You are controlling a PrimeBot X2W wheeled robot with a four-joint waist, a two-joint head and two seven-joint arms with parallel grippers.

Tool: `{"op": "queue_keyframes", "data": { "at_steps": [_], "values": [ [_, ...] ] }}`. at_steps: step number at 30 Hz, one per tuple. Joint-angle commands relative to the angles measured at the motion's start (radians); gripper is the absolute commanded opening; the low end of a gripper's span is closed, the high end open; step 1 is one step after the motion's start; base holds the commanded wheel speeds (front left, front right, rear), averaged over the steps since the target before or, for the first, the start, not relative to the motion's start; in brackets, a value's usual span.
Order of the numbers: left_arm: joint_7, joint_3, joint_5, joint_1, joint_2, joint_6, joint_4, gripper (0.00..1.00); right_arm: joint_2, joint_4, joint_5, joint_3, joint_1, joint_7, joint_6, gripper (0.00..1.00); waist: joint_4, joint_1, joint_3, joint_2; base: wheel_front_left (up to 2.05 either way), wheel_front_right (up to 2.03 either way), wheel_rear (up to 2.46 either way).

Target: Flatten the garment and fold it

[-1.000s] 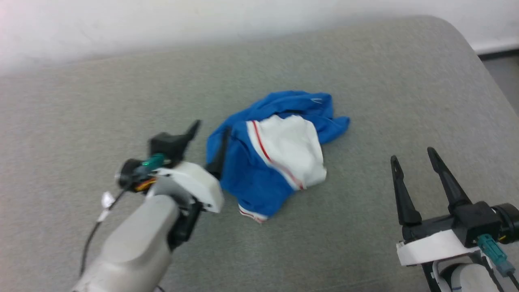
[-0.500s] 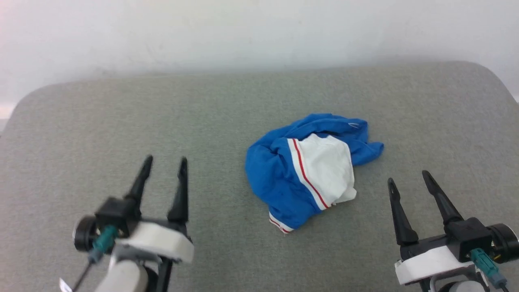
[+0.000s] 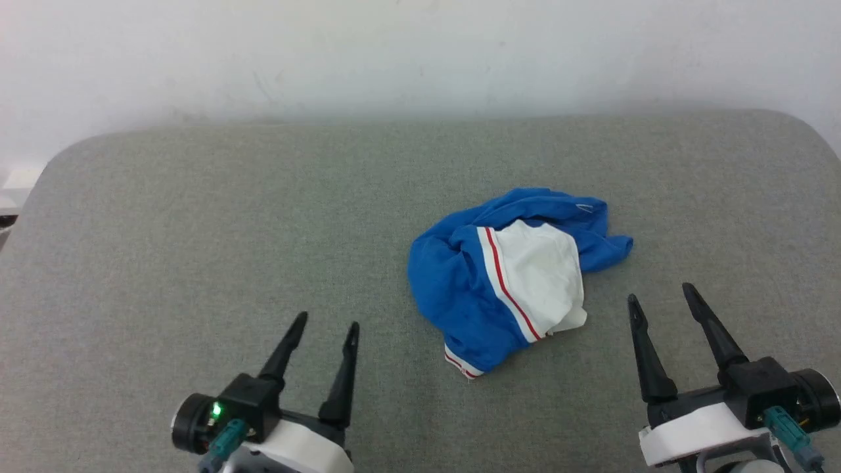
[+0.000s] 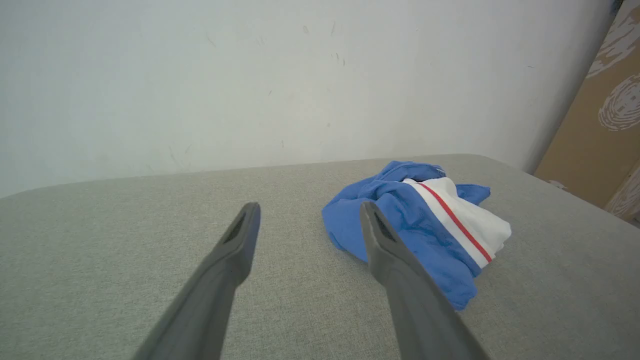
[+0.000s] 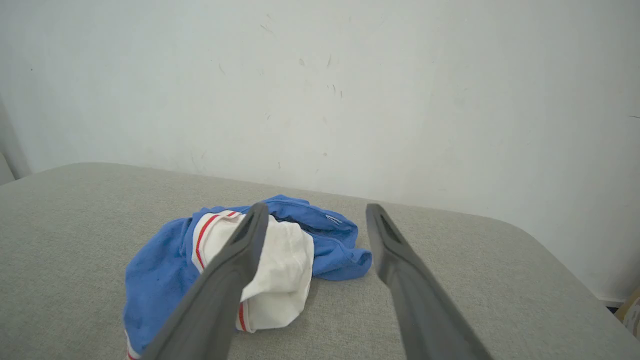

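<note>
The garment (image 3: 460, 289) lies crumpled on the grey pad (image 3: 197, 230), at 2 o'clock from the left gripper (image 3: 327, 320) and 10 o'clock from the right gripper (image 3: 660, 292), both spread wide and empty

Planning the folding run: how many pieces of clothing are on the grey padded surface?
1: a crumpled royal-blue jersey with white sleeve and red-striped trim, right of centre on the grey padded surface; anything bundled inside would be hidden.
</note>
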Motion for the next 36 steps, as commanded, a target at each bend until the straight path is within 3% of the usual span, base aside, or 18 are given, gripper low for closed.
{"op": "queue_keyframes", "data": {
  "at_steps": [1, 5, 10, 17, 29, 30, 31, 36],
  "values": [
    [-0.001, -0.011, 0.009, -0.016, -0.004, -0.014, 0.007, 1.00, 0.003, -0.007, 0.006, 0.000, -0.004, -0.005, -0.002, 1.00, -0.007, 0.0000, 0.020, 0.0000, 0.00, 0.00, 0.00],
    [0.089, -0.070, 0.018, -0.076, -0.009, -0.057, 0.008, 1.00, 0.003, -0.021, 0.000, -0.013, -0.019, -0.005, -0.002, 1.00, -0.024, 0.0000, 0.067, 0.0000, 0.00, 0.00, 0.00],
    [0.279, -0.164, 0.017, -0.174, -0.043, -0.117, 0.015, 1.00, 0.003, -0.033, -0.006, -0.029, -0.042, -0.005, -0.002, 1.00, -0.051, 0.0000, 0.131, 0.0000, 0.00, 0.00, 0.00],
    [0.469, -0.260, 0.031, -0.326, -0.096, -0.176, 0.117, 1.00, 0.003, -0.032, 0.004, -0.021, -0.083, -0.005, -0.002, 1.00, -0.103, 0.0000, 0.207, 0.0000, 0.00, 0.00, 0.00],
    [0.569, -0.337, 0.092, -0.469, -0.100, -0.201, 0.364, 1.00, 0.003, -0.018, 0.021, -0.025, -0.115, -0.005, -0.002, 1.00, -0.133, 0.0000, 0.270, 0.0000, 0.00, 0.00, 0.00],
    [0.564, -0.340, 0.086, -0.472, -0.103, -0.204, 0.376, 0.70, 0.003, -0.016, 0.022, -0.028, -0.116, -0.005, -0.002, 1.00, -0.129, 0.0000, 0.270, 0.0000, 0.00, 0.00, 0.00],
    [0.554, -0.342, 0.078, -0.473, -0.108, -0.209, 0.382, 0.00, 0.003, -0.014, 0.022, -0.029, -0.117, -0.005, -0.002, 1.00, -0.124, 0.0000, 0.268, 0.0000, 0.00, 0.00, 0.00],
    [0.468, -0.316, 0.035, -0.473, -0.121, -0.211, 0.356, 0.00, 0.003, -0.002, 0.014, -0.038, -0.113, -0.005, -0.002, 1.00, -0.087, 0.0000, 0.243, 0.0000, 0.00, 0.00, 0.00]
  ]
}}
